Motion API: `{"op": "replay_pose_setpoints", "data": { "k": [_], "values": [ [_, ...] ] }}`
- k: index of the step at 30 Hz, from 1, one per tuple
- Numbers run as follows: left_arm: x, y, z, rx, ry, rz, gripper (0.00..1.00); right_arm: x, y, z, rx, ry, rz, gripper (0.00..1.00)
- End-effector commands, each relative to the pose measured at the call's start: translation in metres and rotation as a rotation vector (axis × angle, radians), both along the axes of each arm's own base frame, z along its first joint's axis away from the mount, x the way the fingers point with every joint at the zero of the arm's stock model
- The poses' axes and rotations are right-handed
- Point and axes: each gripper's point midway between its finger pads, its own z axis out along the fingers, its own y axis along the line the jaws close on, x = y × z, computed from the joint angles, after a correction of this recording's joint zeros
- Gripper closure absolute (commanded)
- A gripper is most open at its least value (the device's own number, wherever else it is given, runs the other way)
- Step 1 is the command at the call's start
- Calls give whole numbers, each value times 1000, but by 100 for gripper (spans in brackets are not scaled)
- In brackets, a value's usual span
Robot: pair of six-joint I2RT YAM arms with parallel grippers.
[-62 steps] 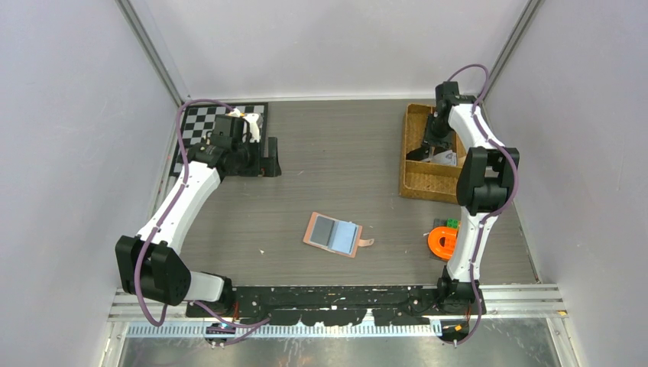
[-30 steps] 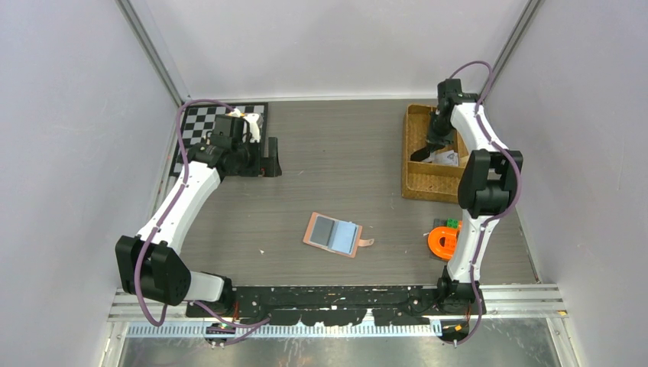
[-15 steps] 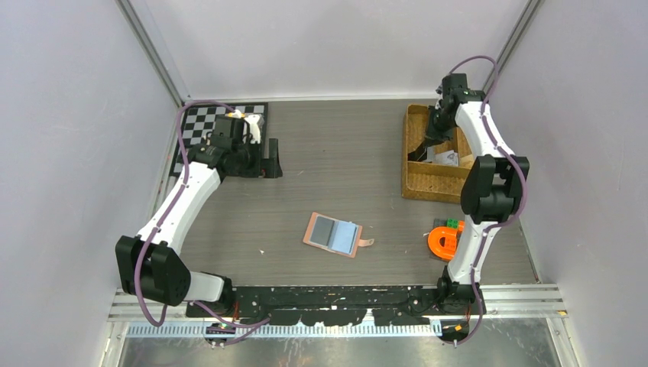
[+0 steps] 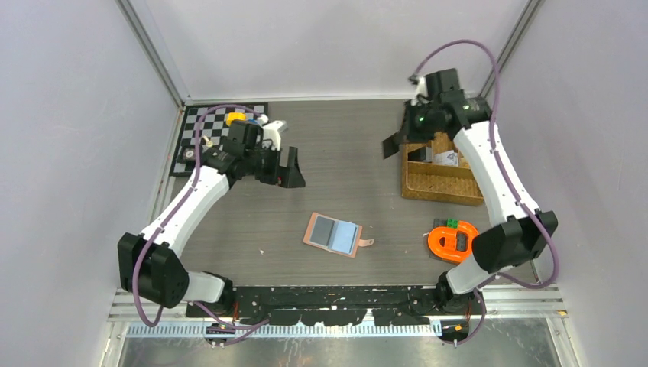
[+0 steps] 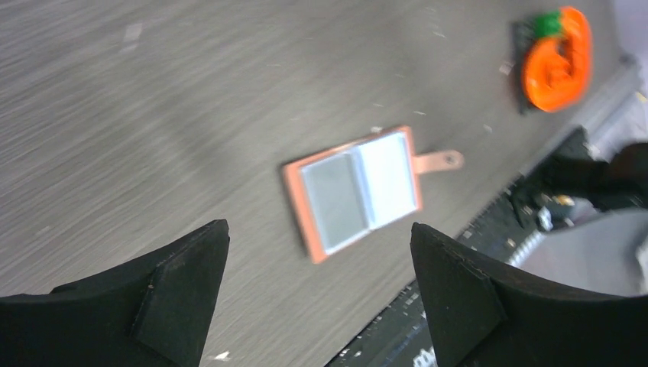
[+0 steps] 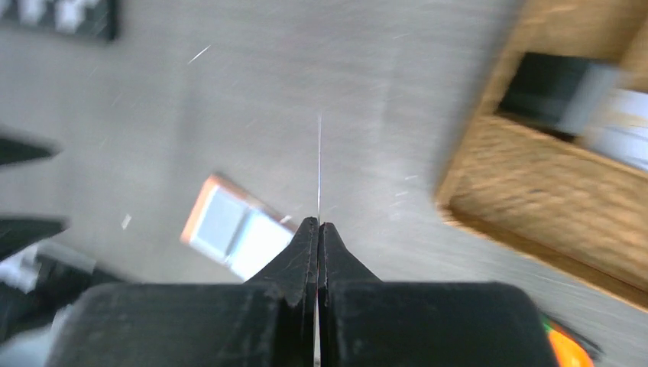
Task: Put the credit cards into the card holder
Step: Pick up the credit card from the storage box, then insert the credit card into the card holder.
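**Grey tabletop: wallet open, one card in the right jaws**

Dark grey wood-grain covered the table (image 4: 344, 153), walled in by pale panels. Near its middle, toward the front edge, the salmon-pink card holder (image 4: 332, 235) lay opened flat, inner side up. Its long axis ran roughly left to right across the table, tilted a little so the right end sat nearer the arm bases. Its small snap tab pointed right, toward the orange ring (image 4: 447, 241). The left half showed a grey panel, the right half a pale one.

The right gripper (image 6: 319, 229) hung over the table just left of the wicker tray (image 4: 428, 187), jaws pressed together on a credit card (image 6: 319, 168). From the wrist view the card was edge-on, a thin line running straight out from the fingertips. Whether its long or short side ran outward, I could not tell. The left gripper (image 5: 319, 228) hovered near the chessboard (image 4: 206, 122), jaws wide apart and holding nothing, aimed down toward the card holder.
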Motion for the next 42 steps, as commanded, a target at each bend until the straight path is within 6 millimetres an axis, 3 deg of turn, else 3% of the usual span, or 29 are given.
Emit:
{"op": "replay_pose_setpoints", "data": {
  "k": [1, 5, 9, 13, 17, 18, 20, 23, 25, 28, 29, 33, 38, 42],
  "values": [
    [-40, -56, 41, -211, -77, -298, 10, -66, 81, 4, 149, 55, 324, 100],
    [-72, -81, 59, -323, -93, -464, 9, -120, 129, 7, 308, 132, 580, 99],
    [-93, -93, 62, -360, -83, -554, 8, -161, 156, 15, 442, 187, 753, 99],
    [-112, -103, 62, -370, -72, -627, 7, -186, 163, 23, 478, 200, 858, 100],
    [-118, -106, 62, -369, -65, -644, 11, -203, 167, 40, 544, 184, 947, 100],
    [-122, -107, 65, -388, -60, -663, 18, -205, 167, 41, 544, 178, 956, 100],
    [-130, -110, 71, -423, -48, -700, 41, -205, 165, 42, 535, 165, 955, 100],
    [-142, -113, 81, -491, -35, -757, 81, -199, 163, 38, 496, 144, 924, 100],
    [-147, -113, 87, -522, -34, -774, 99, -191, 164, 37, 475, 121, 888, 87],
    [-147, -113, 91, -525, -57, -771, 100, -178, 165, 33, 467, 96, 804, 50],
    [-145, -112, 91, -519, -64, -761, 100, -178, 164, 31, 470, 98, 781, 42],
    [-134, -114, 91, -499, -104, -693, 100, -180, 168, 34, 557, 51, 724, 36],
    [-119, -121, 97, -558, -125, -583, 100, -181, 180, 58, 814, -69, 645, 32],
    [-106, -120, 102, -559, -140, -481, 100, -180, 181, 68, 928, -122, 594, 36]
  ]
}}
